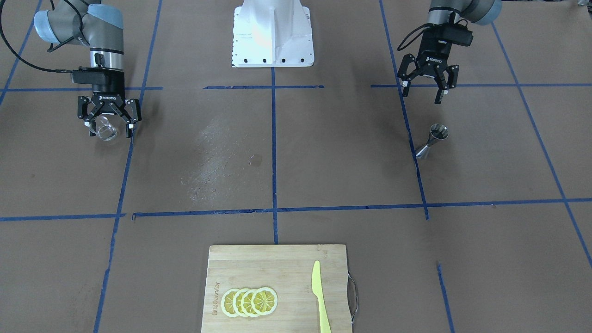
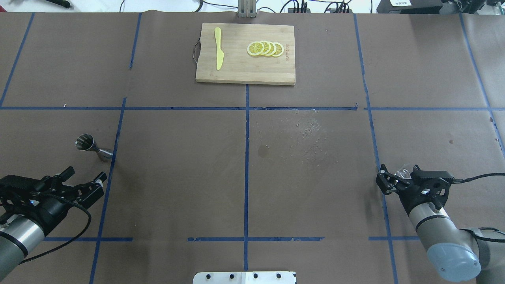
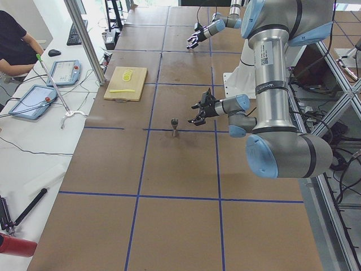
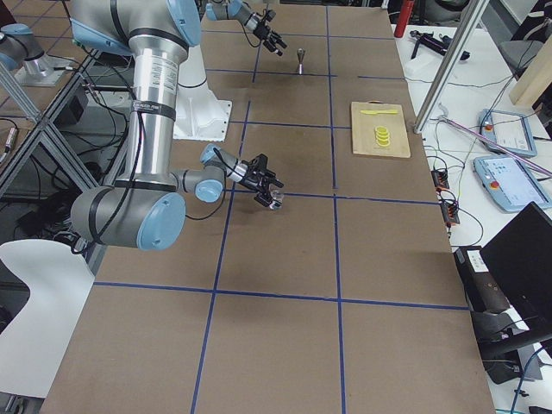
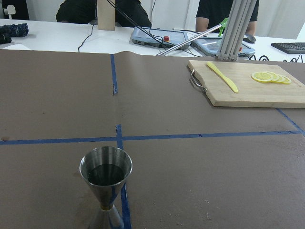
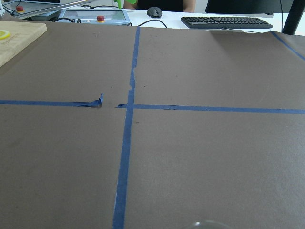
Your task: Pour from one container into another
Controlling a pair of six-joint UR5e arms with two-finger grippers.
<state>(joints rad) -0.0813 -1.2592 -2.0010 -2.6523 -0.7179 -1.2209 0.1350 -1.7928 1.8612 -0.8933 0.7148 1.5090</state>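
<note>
Pouring not yet begun. Upper left: right gripper point(image 1: 110, 132), fingers open around the clear glass point(image 1: 104, 129). Upper right: left gripper point(image 1: 422, 95), fingers spread, apart from the liquid-filled jigger point(image 1: 433, 140) standing on the desk point(image 1: 323, 162).

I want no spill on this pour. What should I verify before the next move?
1. Left gripper open: ok.
2. Jigger upright, clear of the left gripper: ok.
3. Jigger holds liquid: ok, dark liquid shows in the left wrist view.
4. Glass held in right gripper: not yet.
5. Glass empty: cannot tell.
6. Cutting board away from both arms: ok.
</note>
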